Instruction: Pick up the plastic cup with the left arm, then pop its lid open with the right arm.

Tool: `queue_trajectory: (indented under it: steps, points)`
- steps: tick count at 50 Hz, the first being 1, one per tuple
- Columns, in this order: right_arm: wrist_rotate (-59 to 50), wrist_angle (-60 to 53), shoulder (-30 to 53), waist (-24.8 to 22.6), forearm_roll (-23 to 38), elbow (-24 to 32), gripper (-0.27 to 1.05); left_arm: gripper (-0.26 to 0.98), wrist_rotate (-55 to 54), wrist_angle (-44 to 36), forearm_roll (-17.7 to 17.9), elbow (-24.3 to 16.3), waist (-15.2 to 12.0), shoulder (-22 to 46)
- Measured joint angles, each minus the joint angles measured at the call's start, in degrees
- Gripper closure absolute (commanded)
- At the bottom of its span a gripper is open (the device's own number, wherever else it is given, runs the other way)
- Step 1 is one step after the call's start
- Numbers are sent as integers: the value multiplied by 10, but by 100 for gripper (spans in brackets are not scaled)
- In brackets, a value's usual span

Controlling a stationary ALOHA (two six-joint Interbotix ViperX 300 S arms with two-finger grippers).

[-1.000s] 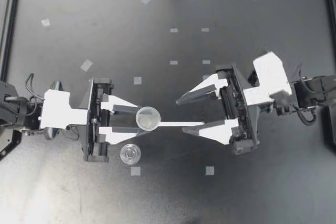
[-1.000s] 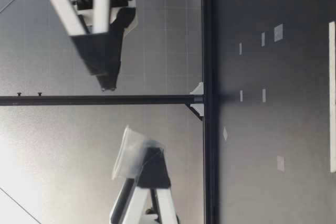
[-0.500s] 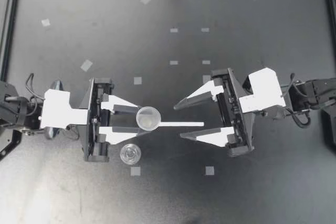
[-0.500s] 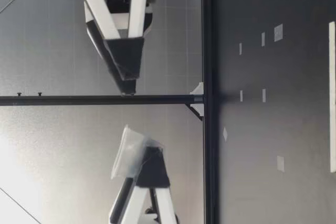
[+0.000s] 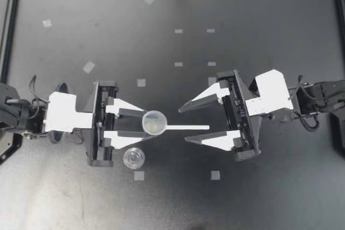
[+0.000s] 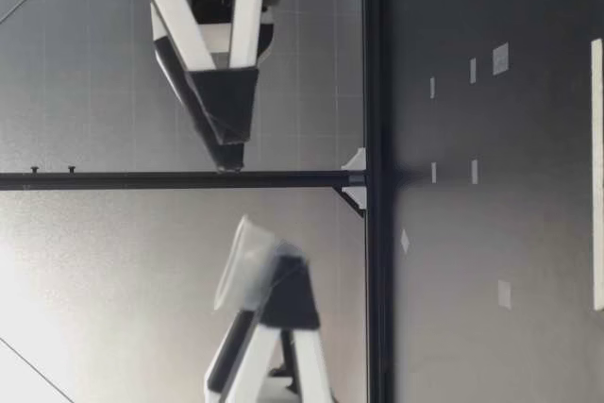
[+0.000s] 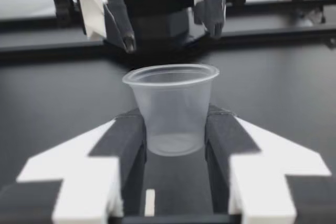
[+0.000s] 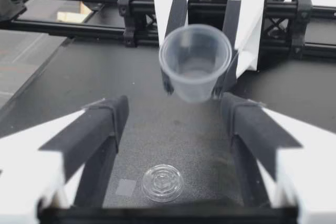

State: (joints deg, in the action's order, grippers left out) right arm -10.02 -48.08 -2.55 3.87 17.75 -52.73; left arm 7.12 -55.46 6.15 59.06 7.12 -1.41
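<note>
Currently clear cup held aloft, clamped between left fingers; right fingers spread open; lid on desk

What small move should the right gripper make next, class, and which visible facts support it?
Probably ease my right gripper forward, open, toward the clear cup: my left gripper grips it above the table, straight ahead of the right's spread jaws, not yet between them.
</note>
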Motion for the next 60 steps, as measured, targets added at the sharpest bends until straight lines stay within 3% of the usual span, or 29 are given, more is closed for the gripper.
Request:
queue_trajectory:
  steps: [60]
  points:
    - [-15,0,3,-1,0,0,7,55,0,26,0,-10,0,0]
